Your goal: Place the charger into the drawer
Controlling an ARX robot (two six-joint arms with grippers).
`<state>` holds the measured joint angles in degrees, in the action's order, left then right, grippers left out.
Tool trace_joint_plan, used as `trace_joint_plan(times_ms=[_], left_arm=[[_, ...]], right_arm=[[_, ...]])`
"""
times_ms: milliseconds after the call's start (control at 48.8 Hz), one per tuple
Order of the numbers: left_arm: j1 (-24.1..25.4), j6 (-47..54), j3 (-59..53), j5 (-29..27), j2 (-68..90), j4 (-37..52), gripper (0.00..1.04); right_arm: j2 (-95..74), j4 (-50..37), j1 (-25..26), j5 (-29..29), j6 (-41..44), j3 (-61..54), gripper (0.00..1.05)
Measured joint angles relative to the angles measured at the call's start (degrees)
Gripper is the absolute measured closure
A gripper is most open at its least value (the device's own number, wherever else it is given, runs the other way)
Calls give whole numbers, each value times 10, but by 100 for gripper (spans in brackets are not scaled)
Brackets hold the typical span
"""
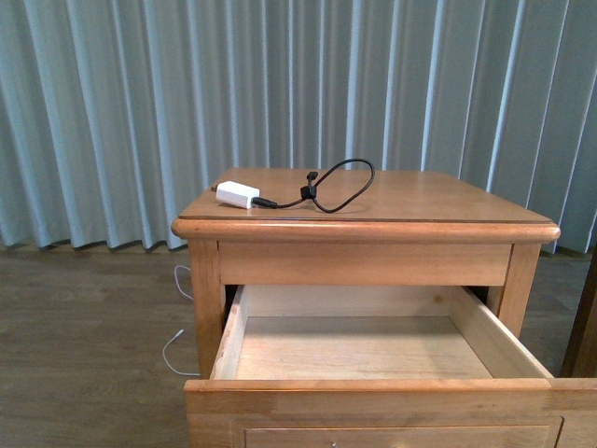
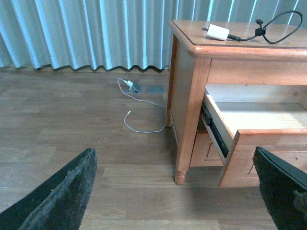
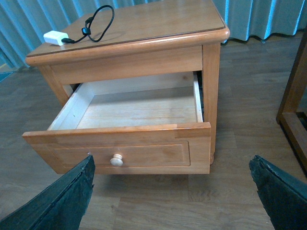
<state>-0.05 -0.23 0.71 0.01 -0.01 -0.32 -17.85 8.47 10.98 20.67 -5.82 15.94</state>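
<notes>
Curtains (image 1: 112,112) in pale grey-blue fill the back of your front view, above a wood-plank floor (image 1: 84,317). At about 8 o'clock from the small wooden table (image 1: 438,201), a thin white cable (image 1: 173,350) trails loose on the floor beside the table leg.

Your charger (image 1: 238,194) lies on the tabletop, outside the drawer. Its white block sits near the table's 10 o'clock corner. Its black cord runs toward 3 o'clock, where it curls into a loop near the middle of the top, pinched by a black tie.

Below it, the drawer (image 1: 364,350) is pulled out toward you, and the pale wood inside is bare. Your right wrist view shows its round knob (image 3: 116,161) on the panel front.

At 3 o'clock from the table, part of a dark wooden frame (image 1: 583,345) stands on the floor.

Your left gripper (image 2: 172,158) is released: its dark fingers (image 2: 62,196) are spread wide with only floor and table between them. Your right gripper (image 3: 171,160) is likewise released, its fingers (image 3: 57,201) far apart and grasping nothing, well short of the drawer front.
</notes>
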Motion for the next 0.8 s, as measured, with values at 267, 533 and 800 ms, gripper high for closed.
trace_joint_plan(times_ms=[267, 533, 800], left_arm=[[0, 0, 0, 0, 0, 0, 6], [0, 0, 0, 0, 0, 0, 6], [0, 0, 0, 0, 0, 0, 6]], right_arm=[[111, -68, -107, -206, 52, -75, 53], [115, -69, -108, -206, 56, -83, 8], [116, -69, -108, -206, 56, -83, 8]])
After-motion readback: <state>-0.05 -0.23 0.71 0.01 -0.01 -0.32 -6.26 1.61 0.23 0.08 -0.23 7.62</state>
